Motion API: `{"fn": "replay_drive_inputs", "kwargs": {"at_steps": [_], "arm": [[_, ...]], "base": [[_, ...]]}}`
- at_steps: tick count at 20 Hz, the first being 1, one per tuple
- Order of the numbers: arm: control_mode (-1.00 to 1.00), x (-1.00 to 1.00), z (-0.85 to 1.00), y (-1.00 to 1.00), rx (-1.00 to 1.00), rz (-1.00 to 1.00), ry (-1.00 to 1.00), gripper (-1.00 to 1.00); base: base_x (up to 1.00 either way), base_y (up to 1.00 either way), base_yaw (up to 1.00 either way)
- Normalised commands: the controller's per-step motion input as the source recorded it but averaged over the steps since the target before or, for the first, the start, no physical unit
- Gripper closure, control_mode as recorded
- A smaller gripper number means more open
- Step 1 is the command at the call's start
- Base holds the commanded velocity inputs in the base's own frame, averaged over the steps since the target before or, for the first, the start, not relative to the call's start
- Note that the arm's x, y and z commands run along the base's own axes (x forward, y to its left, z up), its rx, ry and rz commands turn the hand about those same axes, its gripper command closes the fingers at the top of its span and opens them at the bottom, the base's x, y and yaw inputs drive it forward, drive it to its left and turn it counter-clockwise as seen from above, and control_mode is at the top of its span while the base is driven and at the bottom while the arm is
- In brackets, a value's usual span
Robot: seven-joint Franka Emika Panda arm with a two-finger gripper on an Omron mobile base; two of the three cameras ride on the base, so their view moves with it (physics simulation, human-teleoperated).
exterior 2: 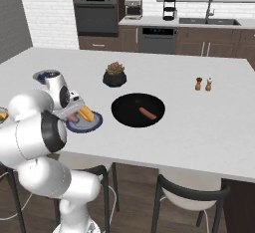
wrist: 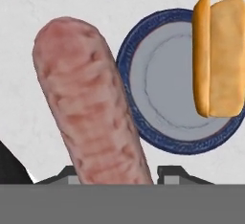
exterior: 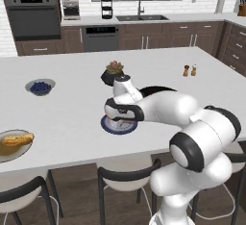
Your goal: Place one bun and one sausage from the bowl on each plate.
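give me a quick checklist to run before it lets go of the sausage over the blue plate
1. Sausage held in the gripper: ok.
2. Blue-rimmed plate already has a bun: ok.
3. Sausage centred over the plate: not ok, in the hand view it hangs off the rim, over the counter.
4. Free space on the plate beside the bun: ok.
5. Second sausage waiting in the black bowl: ok.
6. Height above the plate: cannot tell.

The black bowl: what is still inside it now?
In the right base view, the black bowl holds one sausage, and no bun is visible there. In the left base view the arm covers most of the bowl, so its inside cannot be checked from that side.
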Motion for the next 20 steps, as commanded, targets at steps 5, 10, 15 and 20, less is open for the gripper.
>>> {"fn": "replay_drive_inputs", "kwargs": {"at_steps": [5,10,15,20], "arm": [[-1.0,0.09,-0.2,0.15,0.0,0.0,-0.04,1.0],[-1.0,0.14,-0.2,0.04,0.0,0.0,-0.04,1.0],[-1.0,0.1,0.0,0.0,0.0,0.0,-0.03,1.0],[-1.0,0.37,0.0,0.0,0.0,0.0,0.0,1.0]], "base": [[0.0,0.0,0.0],[0.0,0.0,0.0],[0.0,0.0,0.0],[0.0,0.0,0.0]]}}
